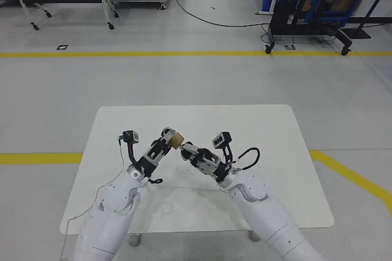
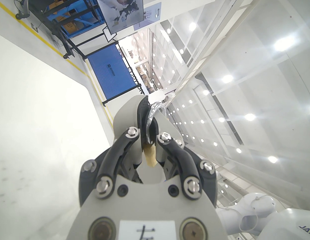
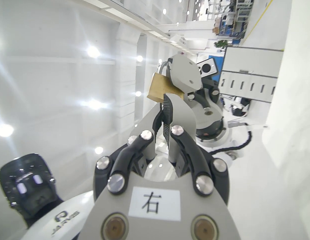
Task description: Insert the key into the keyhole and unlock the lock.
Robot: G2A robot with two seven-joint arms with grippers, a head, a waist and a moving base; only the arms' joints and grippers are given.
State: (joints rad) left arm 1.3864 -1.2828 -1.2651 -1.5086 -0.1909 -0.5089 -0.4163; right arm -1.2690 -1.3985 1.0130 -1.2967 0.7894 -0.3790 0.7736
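Lock [image 1: 176, 138]: 1 brass padlock with a silver shackle, held in the air above the middle of the table, between the 2 grippers.

Item 1, table [image 1: 261, 130]: white, with rounded corners. Both arms reach in over its near half.

Item 2, left gripper [image 2: 152, 106]: fingers clamped tight on the lock. In the top view it comes at the lock from the near left.

Item 3, right gripper [image 3: 166, 102]: fingers drawn together, black pads all but meeting. What lies between the pads is hidden. The tips sit right at the lower corner of the brass body. Whether they touch it or stop just short cannot be told. In the top view it points at the lock from the near right.

Item 4, lock body [image 3: 158, 86]: tilted, with 1 grey finger [image 3: 185, 76] of the left gripper covering part of its side. In the left wrist view the brass lies between the fingers, toward the palm.

Item 5, shackle [image 2: 157, 108]: silver loop poking out past the left fingertips, on the end of the lock away from the right gripper.
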